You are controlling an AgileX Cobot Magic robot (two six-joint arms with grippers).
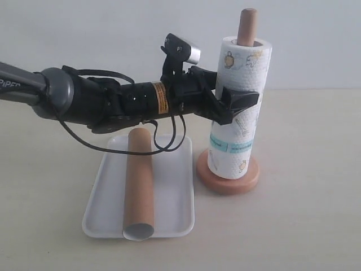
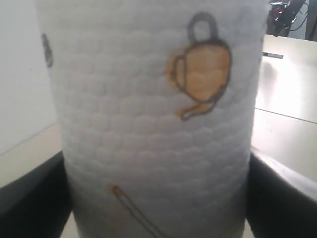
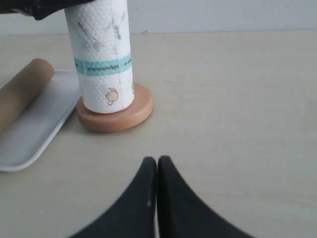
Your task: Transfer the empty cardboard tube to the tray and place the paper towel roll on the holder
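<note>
The paper towel roll (image 1: 241, 62) (image 2: 148, 109) (image 3: 101, 59) stands upright over the post of the wooden holder (image 1: 228, 182) (image 3: 118, 118). Its lower end rests on the disc base, and the post's rounded top (image 1: 246, 25) sticks out above it. My left gripper (image 1: 242, 101) (image 2: 157, 198) reaches in from the left, one finger pressed against each side of the roll at mid-height. The empty cardboard tube (image 1: 140, 180) (image 3: 20, 91) lies lengthwise in the white tray (image 1: 176, 195) (image 3: 37, 126). Low over the bare table, my right gripper (image 3: 157, 161) is shut on nothing.
The tray lies just left of the holder base, nearly touching it. The left arm and its cables (image 1: 113, 104) hang over the tray's far end. A pale wall (image 1: 316, 39) stands behind the beige table (image 1: 310, 214).
</note>
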